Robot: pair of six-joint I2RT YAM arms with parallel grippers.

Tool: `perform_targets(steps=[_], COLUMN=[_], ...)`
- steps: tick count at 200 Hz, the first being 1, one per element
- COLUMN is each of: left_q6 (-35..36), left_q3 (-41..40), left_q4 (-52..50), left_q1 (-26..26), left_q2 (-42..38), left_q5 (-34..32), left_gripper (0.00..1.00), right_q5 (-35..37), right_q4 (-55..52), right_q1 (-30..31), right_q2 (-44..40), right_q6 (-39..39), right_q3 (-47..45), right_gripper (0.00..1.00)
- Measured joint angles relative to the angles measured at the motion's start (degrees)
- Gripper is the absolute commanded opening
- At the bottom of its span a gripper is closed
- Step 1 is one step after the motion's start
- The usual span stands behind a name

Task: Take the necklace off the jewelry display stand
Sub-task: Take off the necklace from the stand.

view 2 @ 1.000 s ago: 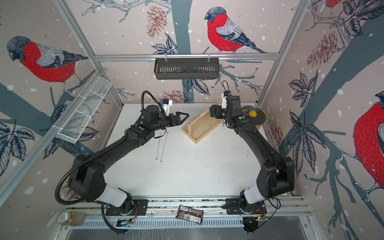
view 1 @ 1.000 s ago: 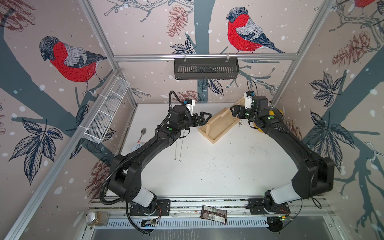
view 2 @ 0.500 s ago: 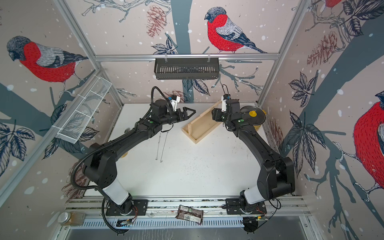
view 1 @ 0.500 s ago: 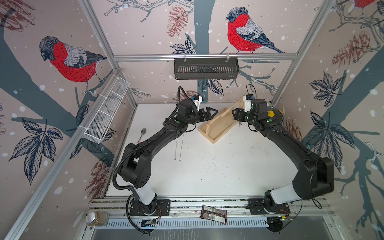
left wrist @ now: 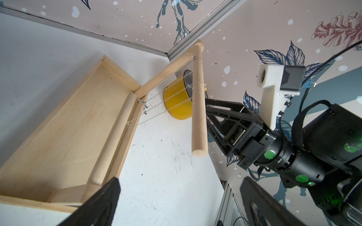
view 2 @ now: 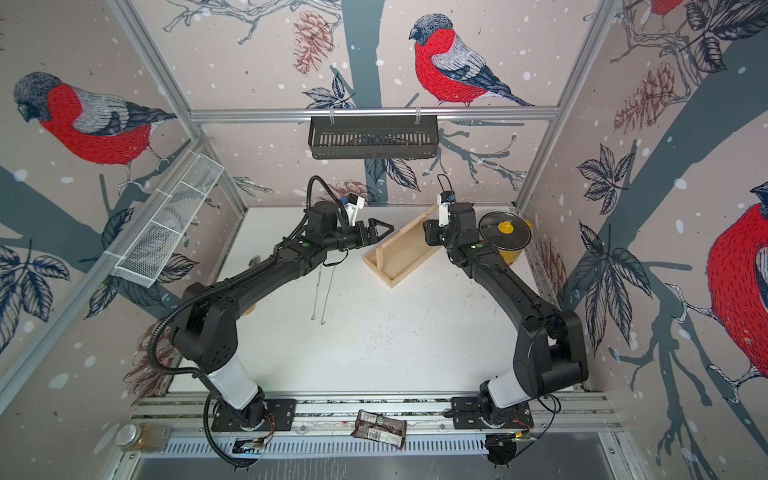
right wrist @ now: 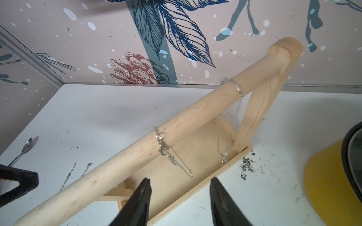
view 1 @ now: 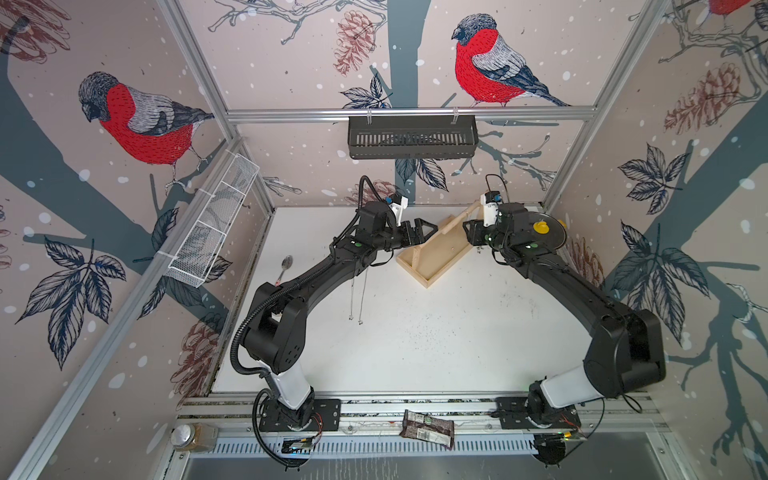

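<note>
The jewelry display stand [view 1: 432,266] [view 2: 397,270] is pale wood, a tray base with a long round crossbar [right wrist: 137,156] [left wrist: 197,109]. Two silver necklaces hang on the bar, one [right wrist: 161,142] near the middle and one [right wrist: 237,88] by the post; both chains show in the left wrist view [left wrist: 198,82]. A third chain [view 1: 357,291] lies flat on the table. My right gripper [right wrist: 180,184] [view 1: 471,237] is open beside the bar, with the nearer necklace's hanging end just ahead of its empty jaws. My left gripper [view 1: 432,228] [left wrist: 180,187] stands wide open off the bar's free end.
A yellow pot with a glass lid [view 1: 540,232] stands right behind my right wrist. A spoon [view 1: 286,266] lies at the table's left. A black basket [view 1: 411,137] hangs on the back wall, a white wire basket [view 1: 212,224] on the left wall. A wrapper [view 1: 428,428] lies on the front rail.
My left arm has swung right, bringing its open gripper up to the stand's free end. My right gripper's jaws have narrowed while staying by the crossbar.
</note>
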Motion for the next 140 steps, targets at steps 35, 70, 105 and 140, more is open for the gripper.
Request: perform_targets(steps=[35,70,105,140], left_q6=[0.0,0.0,0.0,-0.1], left_q3=[-0.1,-0.1,-0.2,-0.4], left_q4=[-0.1,-0.4,-0.4,-0.4], left_q1=[0.2,0.6,1.3,1.3], left_q2=[0.1,0.1,-0.2,-0.3], left_q5=[1.2,1.6,2.1,2.7], left_gripper=[0.97,0.97,0.97,0.97], right_q5=[-0.2,-0.2,0.2,0.7], right_q4=[3.0,4.8,4.9,5.0], right_q1=[0.2,0.2,0.1,-0.1], right_q2=[0.3,1.5,3.3,3.3], right_q6=[-0.2,-1.2,-1.6,-2.4], right_q3=[-0.8,-0.7,0.2,0.5], right_gripper=[0.46,0.45,0.40,0.38])
